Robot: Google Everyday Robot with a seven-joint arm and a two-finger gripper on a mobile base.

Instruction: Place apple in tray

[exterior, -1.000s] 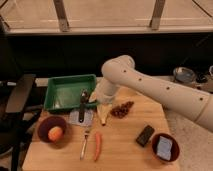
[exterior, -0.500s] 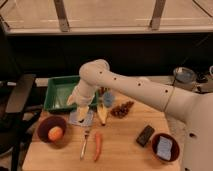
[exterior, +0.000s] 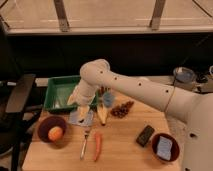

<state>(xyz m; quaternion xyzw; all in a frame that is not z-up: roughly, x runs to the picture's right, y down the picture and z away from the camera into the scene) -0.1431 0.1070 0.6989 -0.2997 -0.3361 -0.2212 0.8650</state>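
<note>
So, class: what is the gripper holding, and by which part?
Not the apple, which sits in the purple bowl, away from the gripper at the front rim of the tray. Anything else cannot be told.

Two bowls (exterior: pixel 43 126) (exterior: pixel 156 141), one end effector (exterior: pixel 80 115) (beside tray (exterior: pixel 59 91))

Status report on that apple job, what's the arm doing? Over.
Gripper low at near edge of tray, away from apple. Apple in dark purple bowl, not in tray. Fork and carrot right of bowl, off the path.
</note>
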